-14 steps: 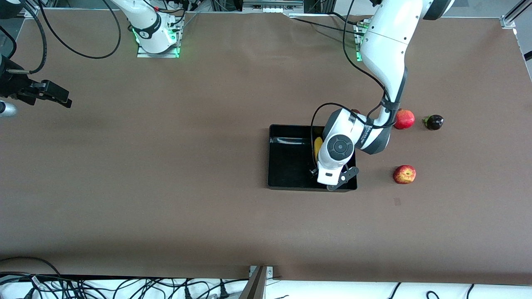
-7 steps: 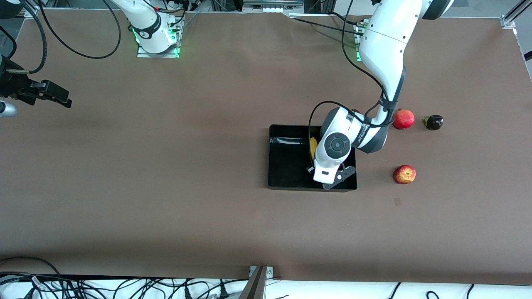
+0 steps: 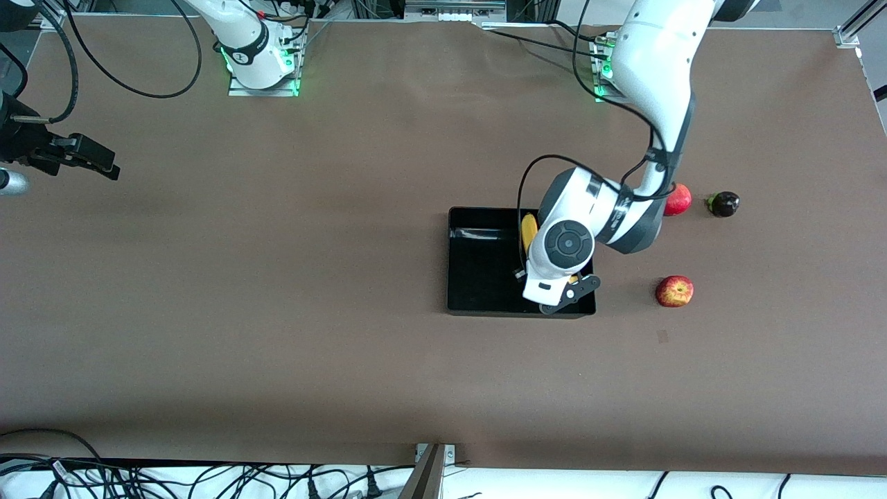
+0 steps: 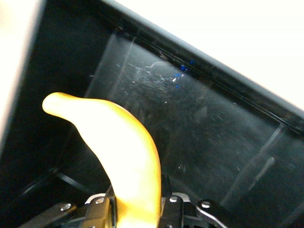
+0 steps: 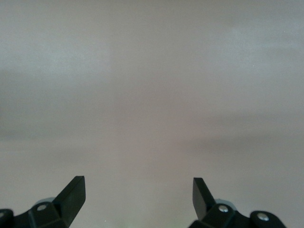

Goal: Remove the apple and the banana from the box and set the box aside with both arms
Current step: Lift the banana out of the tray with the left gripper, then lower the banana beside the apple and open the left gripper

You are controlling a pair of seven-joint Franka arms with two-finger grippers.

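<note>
Inside the box (image 3: 485, 277), the banana (image 4: 124, 156) is pinched around its middle by the left gripper (image 4: 137, 209); it could slip (right gripper (image 5: 137, 194) waits spread). The apple (image 3: 674, 291) lies outside, beside the box.

banana (image 3: 529, 227) in box (image 3: 485, 277), apple (image 3: 674, 291) beside box

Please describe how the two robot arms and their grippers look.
Both arms are white with dark grey joint bands; the left arm has a round grey cap and a looping black cable. The bases glow green. The left gripper and the right gripper are black, with silver screws.
</note>
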